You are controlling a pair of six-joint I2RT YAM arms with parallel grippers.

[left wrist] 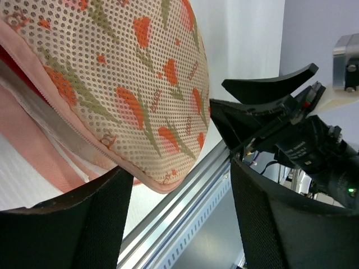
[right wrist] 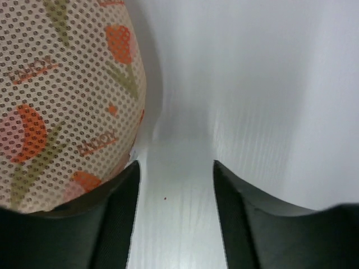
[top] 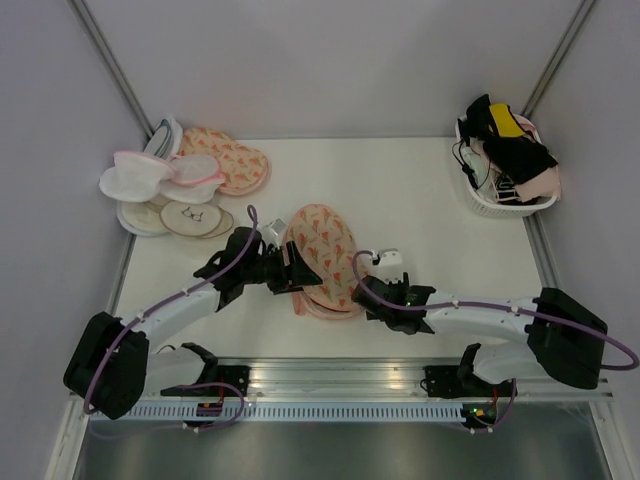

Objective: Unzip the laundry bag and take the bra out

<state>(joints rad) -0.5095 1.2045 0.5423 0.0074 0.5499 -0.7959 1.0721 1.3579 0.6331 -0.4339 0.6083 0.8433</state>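
Your left gripper [left wrist: 179, 188] and right gripper [right wrist: 175, 185] stand open and empty, flanking the bag [top: 322, 258] so you can reach its zipper [left wrist: 61, 131].

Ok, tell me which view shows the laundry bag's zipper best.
Left wrist: the zipper runs close-up along the edge of the laundry bag. The top view shows the whole bag, but its zipper is too small to make out. The right wrist shows only printed mesh.

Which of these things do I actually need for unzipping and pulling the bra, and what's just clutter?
Job:
- bag, between the arms
- bra, a red sliver showing inside it

Lying about:
- second printed bag
- white pouches
- basket of garments
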